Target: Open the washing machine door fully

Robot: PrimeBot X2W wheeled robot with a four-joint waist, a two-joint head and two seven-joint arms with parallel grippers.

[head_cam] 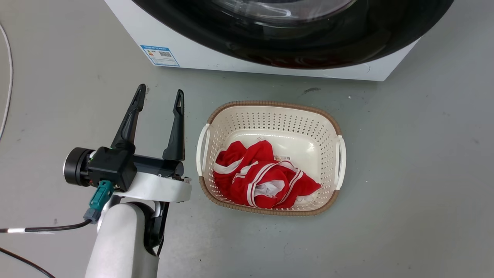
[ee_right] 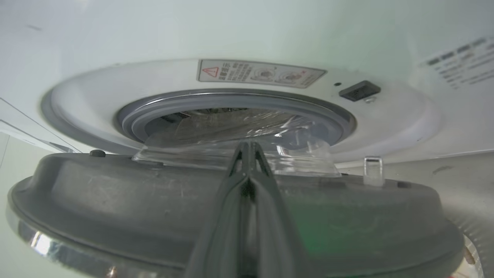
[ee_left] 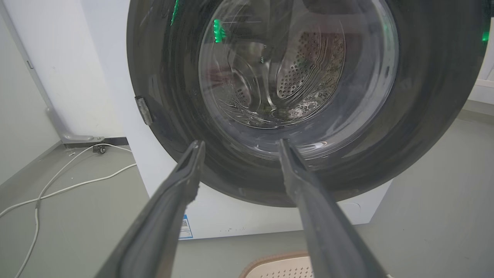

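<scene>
Head view, contents listed against the washing machine (head_cam: 216, 58) as landmark.

1. Washing machine: white, at the far edge of the floor.
2. Washing machine door (head_cam: 308, 46): glossy black and round, on the machine's front. In the right wrist view it stands off the front, ajar and not fully open. Its grey inner face is turned to the machine, and its glass bowl (ee_right: 231, 154) is partly out of the grey gasket (ee_right: 231, 96).
3. Laundry basket (head_cam: 270, 105): on the floor in front of the machine, holding a red garment (head_cam: 262, 177).
4. Left claw (head_cam: 161, 96): in front of the machine, beside the basket and well apart from the door. Its fingers are spread wide, holding nothing and pointing at the door's outer face.
5. Right claw (ee_right: 249, 144): in the gap between door and machine front. Its fingers are pressed together with nothing between them, lying across the door's inner face with the tips toward the bowl.
6. Clear latch hook (ee_right: 372, 170): on the door's inner rim, free of the machine.

Judgement: the right arm is nearer. Its claw is already behind the door, so the swing probably comes from pressing that inner face away from the machine. The hinge side cannot be told.
</scene>
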